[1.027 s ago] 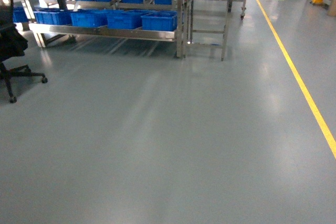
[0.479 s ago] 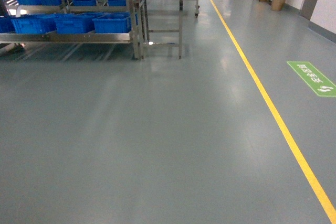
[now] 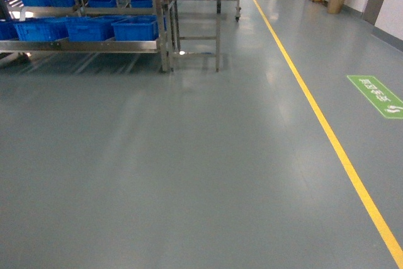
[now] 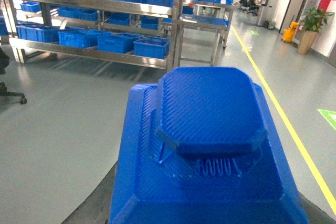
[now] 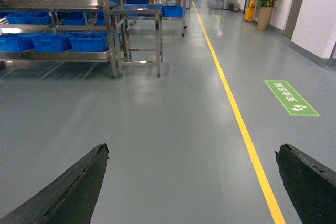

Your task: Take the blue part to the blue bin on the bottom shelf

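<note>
While the left gripper stays closed on the blue part, which fills the left wrist view, the right gripper hangs spread wide over bare floor. The bottom shelf, with blue crates, stands well ahead left, a yellow line right. Since half a second ago, the head view has barely shifted.

The blue part fills the lower middle of the left wrist view, its rounded knob top facing the camera above a stepped blocky base. The left end effector's fingers show partly on both sides of it. Beyond, a stainless-steel rack stands on the grey floor, its bottom shelf carrying a row of blue bins. A yellow line runs along the floor's right side.
</note>
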